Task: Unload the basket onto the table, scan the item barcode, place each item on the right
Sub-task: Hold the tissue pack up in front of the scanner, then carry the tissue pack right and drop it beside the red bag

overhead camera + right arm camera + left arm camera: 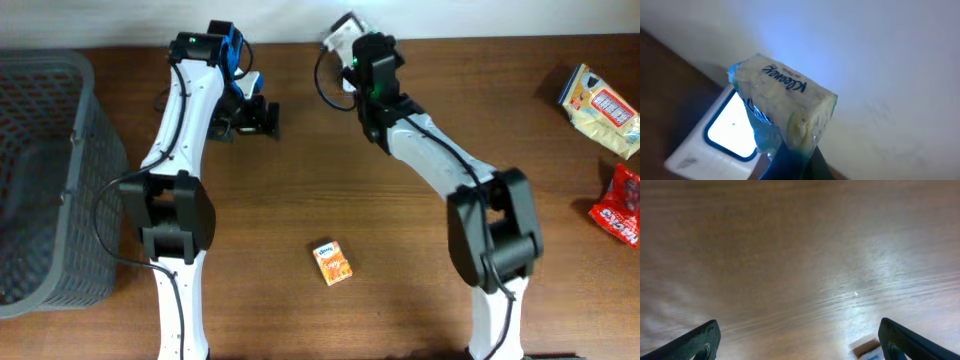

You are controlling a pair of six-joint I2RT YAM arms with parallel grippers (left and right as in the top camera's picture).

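Where the overhead view gives only a pale shape at the far edge of the table [300,190], the right wrist view resolves it as a Kleenex tissue pack [785,97]. My right gripper [790,161] is clenched on the pack's lower end, and the pack stands tilted above the jaws. Just to its left and lower in that view lies a white scanner [722,132] with a glowing window. The pack's barcode is not visible in any view.

The left wrist view shows bare wood and a small box between the spread fingers of my left gripper [800,340], which is released and grasps nothing.

The overhead view shows the rest:
- a grey basket [40,180] at the left
- a small orange carton [333,262] near the middle
- two snack packets [600,108] at the far right
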